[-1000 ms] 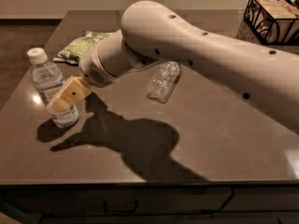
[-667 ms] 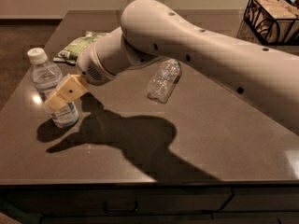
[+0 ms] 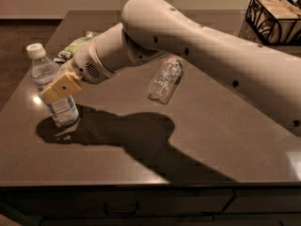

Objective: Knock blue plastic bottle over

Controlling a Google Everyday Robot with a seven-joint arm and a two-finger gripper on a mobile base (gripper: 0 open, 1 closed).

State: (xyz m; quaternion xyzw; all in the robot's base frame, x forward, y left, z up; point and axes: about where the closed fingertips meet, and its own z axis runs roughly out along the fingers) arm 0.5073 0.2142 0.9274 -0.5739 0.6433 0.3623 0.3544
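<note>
The blue plastic bottle (image 3: 47,74) stands upright at the left of the dark table (image 3: 197,140). It is clear, with a white cap and a blue-and-white label low on its body. My gripper (image 3: 57,87) reaches from the right and its tan tip lies against the middle of the bottle, covering part of it. My white arm (image 3: 197,46) stretches across the upper right of the view.
A smaller clear ridged bottle (image 3: 165,80) lies on its side at the table's middle. A green snack bag (image 3: 75,45) lies at the back left behind the arm. A black wire basket (image 3: 275,19) stands at the back right. The table's front edge runs along the bottom.
The gripper has shifted slightly left and up along the bottle. The bottle still stands upright in the same place.
</note>
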